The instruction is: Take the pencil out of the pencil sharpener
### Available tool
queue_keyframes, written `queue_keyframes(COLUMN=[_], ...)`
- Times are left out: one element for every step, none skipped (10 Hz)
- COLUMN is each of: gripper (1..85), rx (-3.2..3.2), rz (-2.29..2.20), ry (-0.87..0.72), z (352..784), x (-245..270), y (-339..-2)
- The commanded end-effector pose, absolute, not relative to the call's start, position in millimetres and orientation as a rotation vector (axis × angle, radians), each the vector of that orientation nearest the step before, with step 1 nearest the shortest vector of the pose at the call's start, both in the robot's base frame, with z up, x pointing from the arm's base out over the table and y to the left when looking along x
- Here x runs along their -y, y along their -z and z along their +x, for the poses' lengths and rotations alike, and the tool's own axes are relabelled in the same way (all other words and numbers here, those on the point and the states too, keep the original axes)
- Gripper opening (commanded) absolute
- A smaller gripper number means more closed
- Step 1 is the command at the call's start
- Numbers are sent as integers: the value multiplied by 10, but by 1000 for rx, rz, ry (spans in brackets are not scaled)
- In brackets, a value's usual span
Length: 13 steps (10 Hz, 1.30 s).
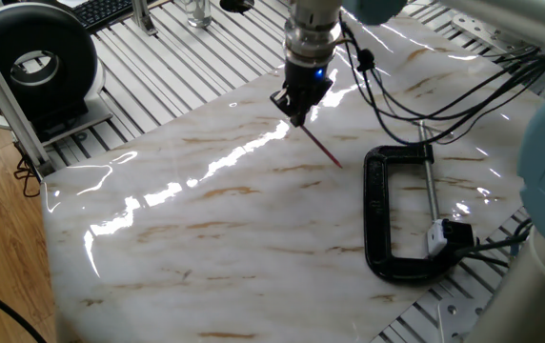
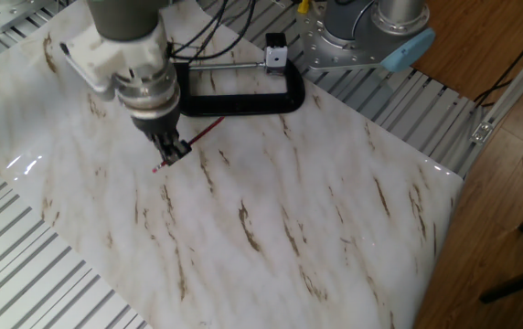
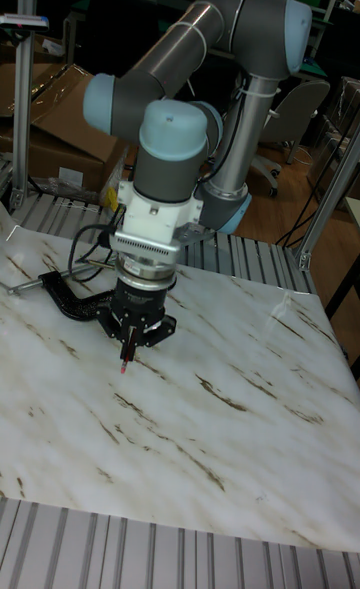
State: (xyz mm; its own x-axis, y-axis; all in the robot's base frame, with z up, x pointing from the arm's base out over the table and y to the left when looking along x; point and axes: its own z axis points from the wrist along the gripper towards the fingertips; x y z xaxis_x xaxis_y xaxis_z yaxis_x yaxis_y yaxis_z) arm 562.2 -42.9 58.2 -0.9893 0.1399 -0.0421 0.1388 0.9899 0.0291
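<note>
One fixed view: pencil (image 1: 324,149) runs as a slanted line from the jaws of the gripper (image 1: 291,109) down-right toward the black clamp (image 1: 398,210), clear of it; jaws clenched on its upper end; pencil sharpener (image 1: 437,235) sits at the clamp's near corner, well apart. The other fixed view: pencil (image 2: 207,133) lies over the marble table (image 2: 316,228); gripper (image 2: 172,154) grips near one end. Tall fixed view: red tip (image 3: 123,364) protrudes below the jaws.

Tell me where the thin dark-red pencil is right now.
The thin dark-red pencil is gripped at one end by the pincer, slanting down over the marble tabletop, just clear of the black C-shaped metal clamp.
</note>
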Motion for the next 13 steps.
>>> queue_keyframes(gripper=[10,10,10,13,40,83,140,153,173,197,207,227,227], rx=[-3065,-3069,-3070,-3067,-3066,-3060,-3070,-3075,-3077,-3080,-3082,-3084,-3087], rz=[175,172,174,174,165,158,140,130,118,106,97,90,85], ry=[-27,-57,-66,-66,-69,-76,-79,-79,-74,-73,-71,-66,-58], z=[5714,5707,5707,5718,5723,5739,5712,5699,5695,5686,5682,5679,5671], x=[389,338,322,321,317,307,306,308,316,317,322,330,343], y=[-413,-413,-397,-379,-374,-371,-363,-359,-358,-357,-356,-355,-353])
